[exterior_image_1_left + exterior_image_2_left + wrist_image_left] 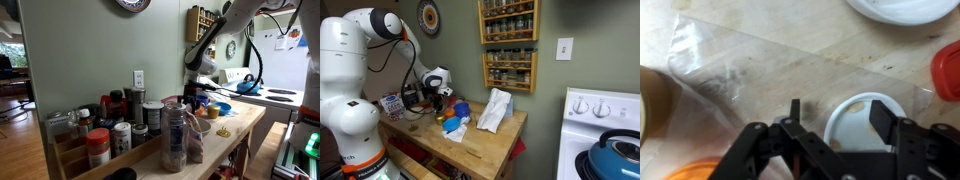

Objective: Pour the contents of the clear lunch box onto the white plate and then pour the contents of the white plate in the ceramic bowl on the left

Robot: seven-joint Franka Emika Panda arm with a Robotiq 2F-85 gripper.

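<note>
In the wrist view my gripper [838,115] is open and empty, low over the wooden counter. A small white round dish [862,128] with a few brownish bits on it lies between the fingers; the left finger is outside its rim and the right finger is over it. The clear lunch box [750,70] lies flat on the counter just beyond the gripper. The edge of a larger white plate [902,8] shows at the top. In both exterior views the gripper [200,88] [440,96] hangs low over the counter. I cannot tell which item is the ceramic bowl.
A red item [948,70] sits at the right edge and an orange item [690,172] at the bottom left. Blue dishes [460,108], a white bag [495,110], jars and bottles [175,140] crowd the counter. A stove with a kettle [615,155] stands beside it.
</note>
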